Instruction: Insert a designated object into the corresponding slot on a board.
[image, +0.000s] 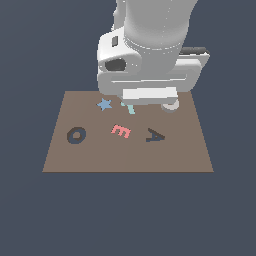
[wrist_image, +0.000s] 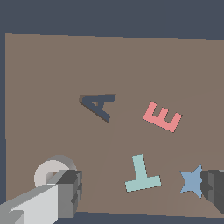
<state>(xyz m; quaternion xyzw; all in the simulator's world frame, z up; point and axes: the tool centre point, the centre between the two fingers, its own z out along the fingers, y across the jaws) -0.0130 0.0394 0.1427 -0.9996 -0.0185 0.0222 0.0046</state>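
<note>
The brown board (image: 127, 155) lies flat and bears the dark O-shaped slot (image: 76, 135) near the exterior view's left. The pale ring piece (image: 170, 105) lies on the board's far part towards the exterior view's right, half hidden by the arm's hand (image: 150, 94). In the wrist view the ring (wrist_image: 49, 173) sits just outside one finger (wrist_image: 68, 192), partly covered by it. The gripper (wrist_image: 140, 192) is open wide and empty, low over the board, with the teal T (wrist_image: 141, 174) between its fingers. The slot is out of the wrist view.
A blue star (image: 104, 104) and the teal T (image: 129, 108) lie under the hand. A pink E (image: 121, 131) and a dark A recess (image: 155, 135) sit mid-board. The star (wrist_image: 191, 180) is next to the other finger (wrist_image: 214, 190). The floor around is dark blue.
</note>
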